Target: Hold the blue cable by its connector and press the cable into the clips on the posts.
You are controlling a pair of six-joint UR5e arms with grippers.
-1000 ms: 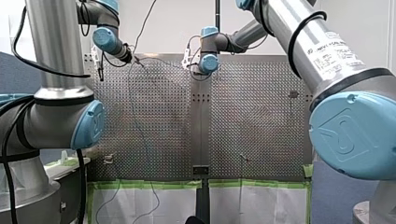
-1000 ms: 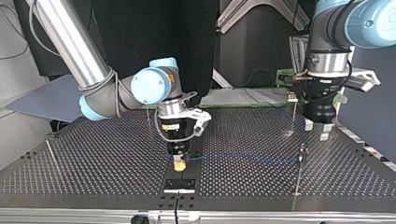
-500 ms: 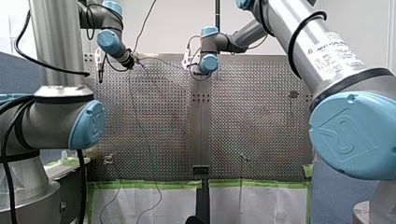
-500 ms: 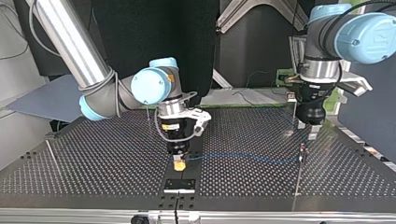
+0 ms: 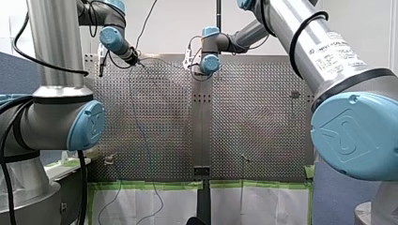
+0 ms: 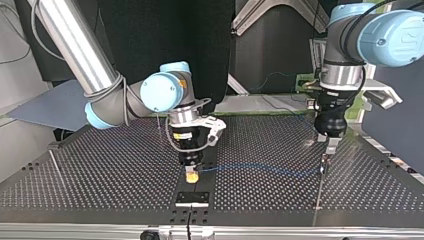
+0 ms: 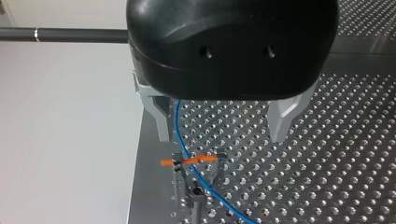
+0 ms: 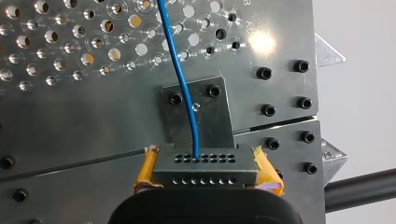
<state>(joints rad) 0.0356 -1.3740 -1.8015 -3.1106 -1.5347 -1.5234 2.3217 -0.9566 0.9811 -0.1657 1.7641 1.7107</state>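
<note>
A grey connector [image 8: 205, 164] sits between the yellow pads of my right gripper [image 8: 205, 156], which is shut on it low over the table's middle [image 6: 191, 175]. From it the blue cable [image 6: 260, 168] runs level toward a thin post [image 6: 324, 162] at the top view's right. My left gripper [image 6: 328, 145] hangs just above that post. In the left wrist view its metal fingers [image 7: 281, 122] stand open. The blue cable [image 7: 180, 135] passes close by one finger and down through the post's clip with an orange tab [image 7: 191, 160].
A small black plate [image 6: 192, 198] is bolted near the table edge by my right gripper. More thin posts stand at the top view's left [image 6: 55, 167], behind my right gripper [image 6: 158, 122] and behind my left one [image 6: 313, 107]. Green tape [image 5: 155, 184] lines the far edge.
My left arm has swung toward the top view's left and come over the post with the clip, its wrist turning. My right gripper and the connector have stayed put.
</note>
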